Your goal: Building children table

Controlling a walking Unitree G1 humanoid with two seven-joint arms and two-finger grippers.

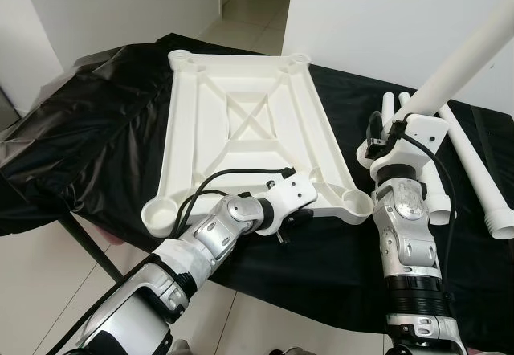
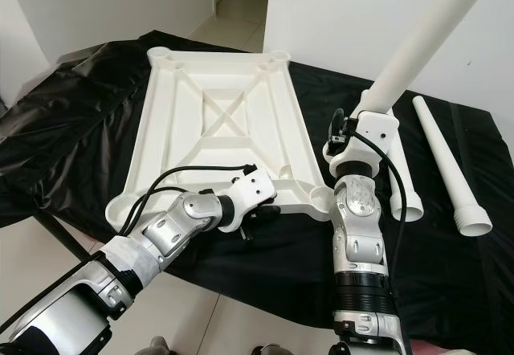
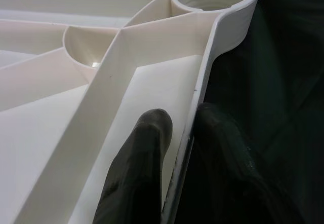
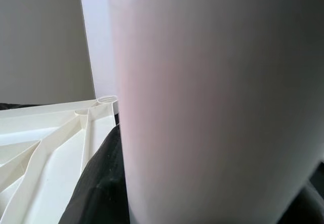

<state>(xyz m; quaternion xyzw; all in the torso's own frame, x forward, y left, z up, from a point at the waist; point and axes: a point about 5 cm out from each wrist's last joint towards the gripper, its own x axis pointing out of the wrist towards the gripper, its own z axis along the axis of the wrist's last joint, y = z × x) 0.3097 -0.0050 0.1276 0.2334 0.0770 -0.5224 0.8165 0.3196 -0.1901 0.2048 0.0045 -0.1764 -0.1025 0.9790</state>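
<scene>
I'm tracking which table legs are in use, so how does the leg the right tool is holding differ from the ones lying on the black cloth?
The held leg is raised and tilted up off the black cloth in the right tool; the loose legs lie flat, untouched. All are white tapered tubes.

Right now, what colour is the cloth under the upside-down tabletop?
Black, slightly shiny cloth, clearest in the left eye view.
</scene>
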